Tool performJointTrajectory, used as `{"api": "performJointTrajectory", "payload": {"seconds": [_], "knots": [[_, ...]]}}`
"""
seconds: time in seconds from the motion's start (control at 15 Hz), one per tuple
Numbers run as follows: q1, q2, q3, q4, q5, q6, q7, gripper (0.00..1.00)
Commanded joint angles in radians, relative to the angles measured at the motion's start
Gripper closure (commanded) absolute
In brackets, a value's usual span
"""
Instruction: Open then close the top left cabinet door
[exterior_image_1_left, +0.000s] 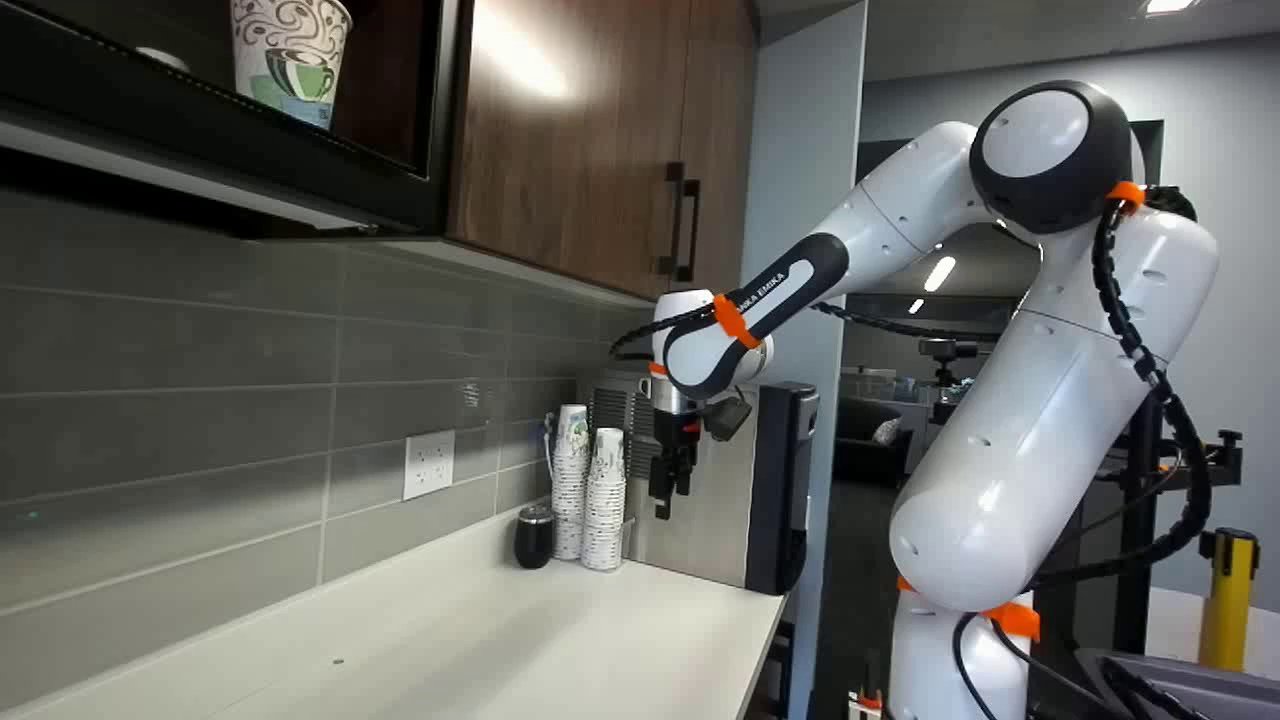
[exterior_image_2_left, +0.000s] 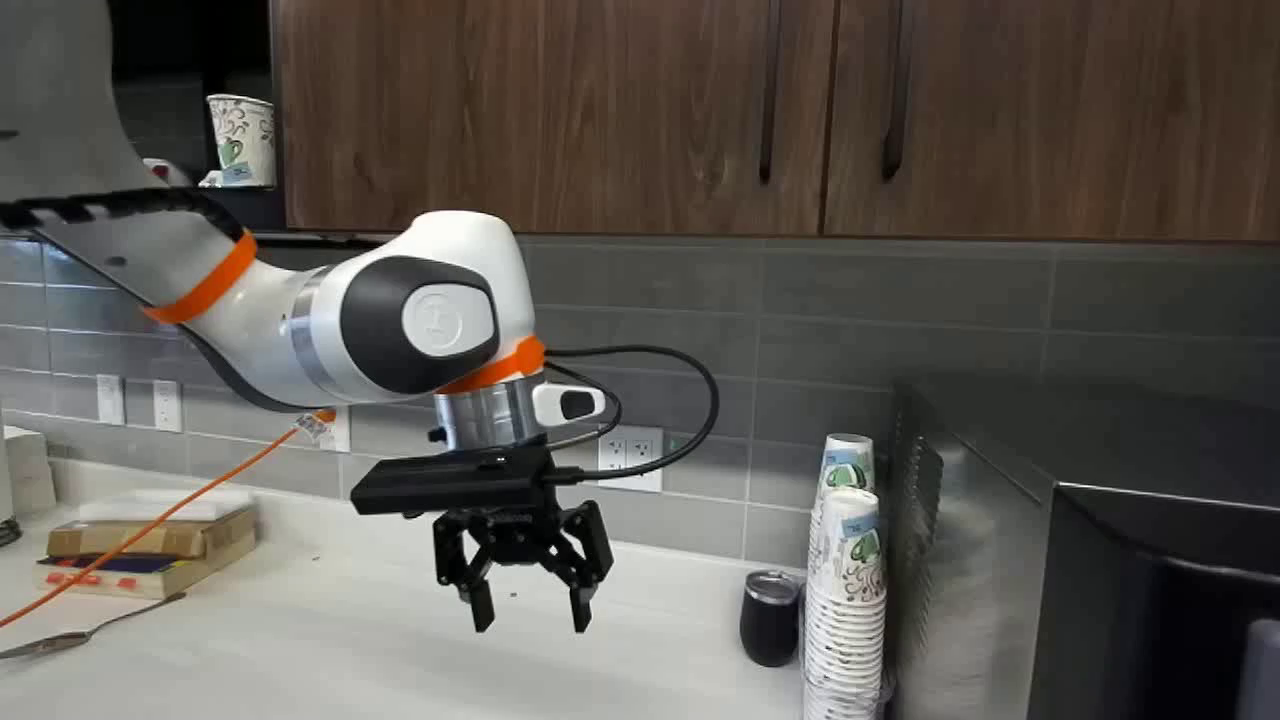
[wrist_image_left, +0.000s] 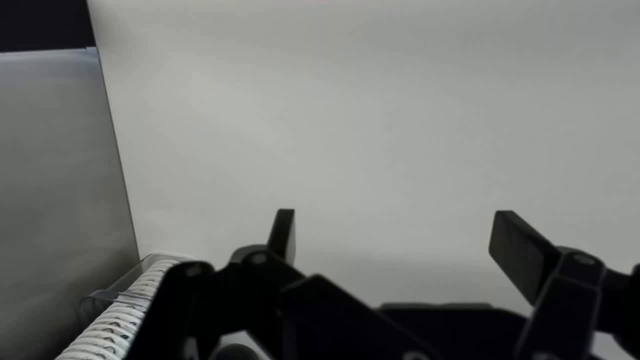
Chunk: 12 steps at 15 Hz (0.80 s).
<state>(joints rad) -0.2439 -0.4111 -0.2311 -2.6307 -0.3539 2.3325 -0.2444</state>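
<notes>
The top left cabinet door, a dark walnut-brown panel, shows in both exterior views. It is shut and flush beside the neighbouring door. Its black vertical bar handle is near its lower edge on the side by that door, and it also shows in an exterior view. My gripper points down over the counter, well below the door and apart from the handle. Its fingers are spread with nothing between them, as the wrist view shows. The door is out of the wrist view.
The neighbouring door has its own handle. Stacked paper cups, a black tumbler and a steel appliance stand on the white counter. An open black-framed compartment holds a patterned cup.
</notes>
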Motion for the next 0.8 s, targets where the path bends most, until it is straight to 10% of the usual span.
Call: {"api": "performJointTrajectory", "payload": {"seconds": [0.0, 0.73], "knots": [[-0.003, 0.000, 0.003, 0.001, 0.002, -0.002, -0.001, 0.00], [-0.008, -0.226, -0.039, -0.049, 0.021, -0.053, -0.140, 0.00]]}}
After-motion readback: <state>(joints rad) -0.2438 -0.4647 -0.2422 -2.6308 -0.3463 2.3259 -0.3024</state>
